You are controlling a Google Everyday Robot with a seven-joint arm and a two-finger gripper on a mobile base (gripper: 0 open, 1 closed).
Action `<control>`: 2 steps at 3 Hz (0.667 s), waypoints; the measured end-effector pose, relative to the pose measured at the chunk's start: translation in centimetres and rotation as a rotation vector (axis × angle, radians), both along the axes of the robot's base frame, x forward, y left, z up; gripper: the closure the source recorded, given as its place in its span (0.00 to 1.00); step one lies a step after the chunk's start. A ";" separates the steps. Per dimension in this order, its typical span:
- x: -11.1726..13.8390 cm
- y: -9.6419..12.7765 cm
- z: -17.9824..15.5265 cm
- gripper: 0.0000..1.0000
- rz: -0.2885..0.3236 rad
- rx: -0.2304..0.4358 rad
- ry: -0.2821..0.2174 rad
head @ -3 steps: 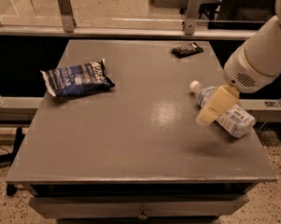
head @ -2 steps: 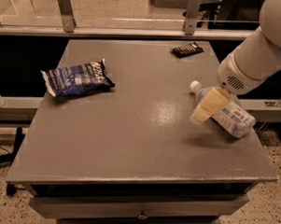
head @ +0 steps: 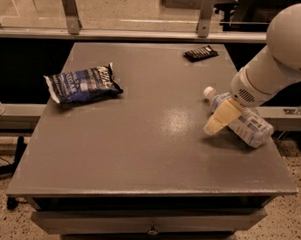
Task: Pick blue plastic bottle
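My gripper at the blue plastic bottle, right edge of the grey table.

Nearest: a drawer front under the table's lip. Mid-right: the bottle lies on its side near the right edge, white cap pointing toward the table's middle and far side. My gripper comes down across it just behind the cap, a cream part covering the neck end. Whether I have hold of it, I cannot tell. My white arm rises to the upper right. Mid-left, well apart: a dark blue snack bag, lying flat. Farthest: a small flat black object near the back edge.
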State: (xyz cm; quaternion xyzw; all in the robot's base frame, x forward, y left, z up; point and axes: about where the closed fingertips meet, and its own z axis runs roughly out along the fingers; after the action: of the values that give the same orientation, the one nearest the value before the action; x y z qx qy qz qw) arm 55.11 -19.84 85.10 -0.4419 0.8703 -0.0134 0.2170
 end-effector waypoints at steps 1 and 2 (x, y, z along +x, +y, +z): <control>0.5 -0.1 -1.1 0.18 -0.013 0.003 0.017; 0.8 0.4 -1.2 0.41 -0.013 0.032 0.028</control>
State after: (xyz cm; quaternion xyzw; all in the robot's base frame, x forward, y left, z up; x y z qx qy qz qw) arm 55.86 -19.41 83.88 -0.4330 0.8761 0.0051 0.2119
